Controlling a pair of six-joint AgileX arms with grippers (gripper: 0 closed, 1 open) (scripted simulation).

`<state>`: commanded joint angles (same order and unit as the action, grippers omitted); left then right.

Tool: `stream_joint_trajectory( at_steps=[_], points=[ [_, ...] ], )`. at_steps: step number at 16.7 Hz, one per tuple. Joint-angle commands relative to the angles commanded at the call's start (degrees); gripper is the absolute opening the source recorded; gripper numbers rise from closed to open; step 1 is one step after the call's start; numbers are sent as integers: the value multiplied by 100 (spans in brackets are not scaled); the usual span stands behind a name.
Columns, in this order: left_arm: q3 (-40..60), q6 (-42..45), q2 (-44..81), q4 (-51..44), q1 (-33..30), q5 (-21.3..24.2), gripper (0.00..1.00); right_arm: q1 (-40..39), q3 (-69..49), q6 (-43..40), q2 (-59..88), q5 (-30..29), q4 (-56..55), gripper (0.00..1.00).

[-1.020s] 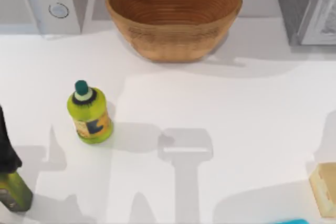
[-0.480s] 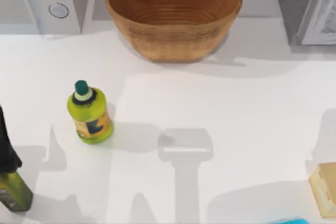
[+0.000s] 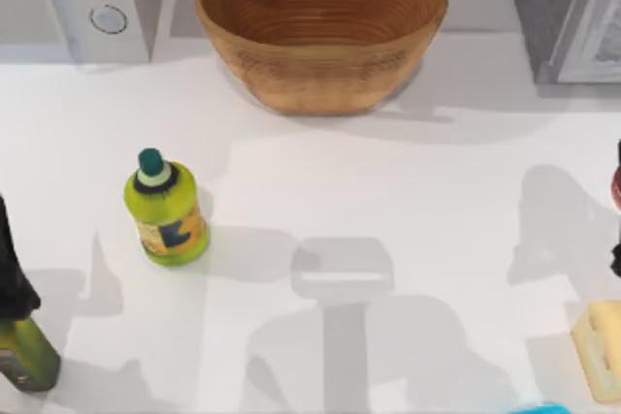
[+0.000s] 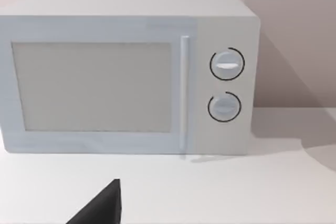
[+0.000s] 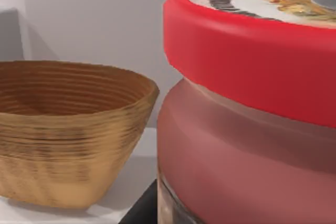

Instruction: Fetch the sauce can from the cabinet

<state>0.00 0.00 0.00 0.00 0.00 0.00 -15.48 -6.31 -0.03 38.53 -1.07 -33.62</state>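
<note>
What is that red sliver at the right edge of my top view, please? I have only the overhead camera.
Observer: It is the sauce can, seen close up in the right wrist view, with a thick red rim round its lid.
Operator: Is anything printed on it?
Observer: Yes, the top of the lid carries a printed picture, which that view shows only partly.
Operator: What lies beyond the can there?
Observer: The woven basket, farther off on the table.
Operator: And what does the left wrist camera face?
Observer: The front of the microwave, with its door shut.

Red-lidded sauce can (image 5: 252, 129), ribbed tan bowl (image 3: 321, 26)
</note>
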Motion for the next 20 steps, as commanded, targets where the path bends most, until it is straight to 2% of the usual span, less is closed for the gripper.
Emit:
stream_joint_trajectory(
  at_steps=[7,11,15,20],
  points=[
    [0,0,0,0,0,0,100,-1545,-799,8,4219,-67,-3586,0],
    [0,0,0,0,0,0,100,-2281,-1105,31,6251,-85,-5227,0],
    [0,0,0,0,0,0,100,-2762,-1237,64,7505,-90,-6193,0],
    [0,0,0,0,0,0,100,-2891,-1259,76,7815,-90,-6415,0]
  ],
)
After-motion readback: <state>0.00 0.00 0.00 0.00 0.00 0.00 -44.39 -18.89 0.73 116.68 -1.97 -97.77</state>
